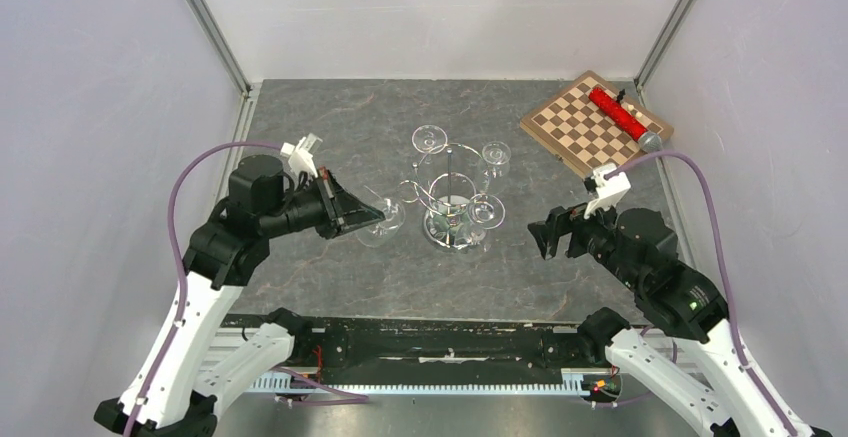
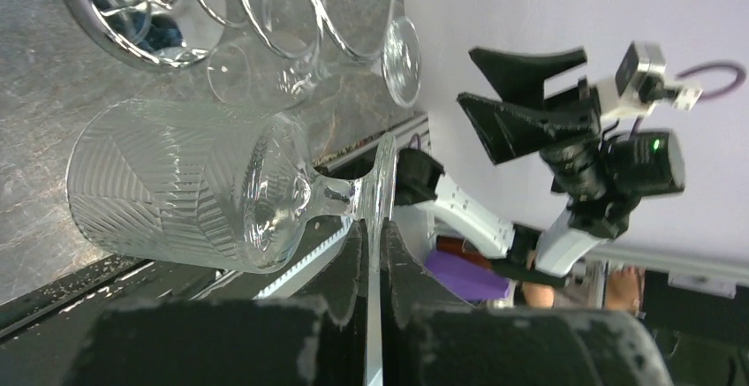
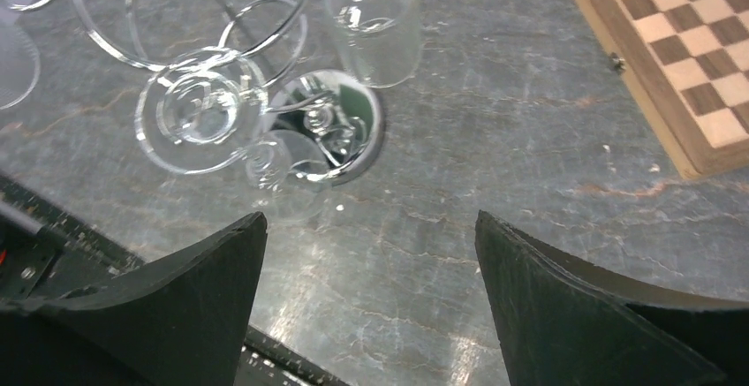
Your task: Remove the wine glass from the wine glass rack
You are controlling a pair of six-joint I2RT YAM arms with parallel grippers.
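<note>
Left gripper [image 2: 373, 258] was pinched together on the thin foot of the wine glass [image 2: 177, 187]. Its fingers [image 2: 349, 271] met on the disc's rim, and the stem and ribbed bowl hung down below the tips. Just beyond the bowl from that gripper stood the wine glass rack [image 1: 455, 182], its nearest loop close beside the glass. Whether the glass was fully clear of that loop could not be told. Other glasses [image 1: 430, 140] hung from the rack's ring further off.

The hold looked too slight for haste. A slow draw back along the gripper's own line, keeping the glass steady and away from the wire, seemed the safe course, since a twist could lever the foot out of the pinch.

Right gripper [image 3: 369, 220], across the rack from the held glass, hung with its jaws wide apart and nothing between them.
</note>
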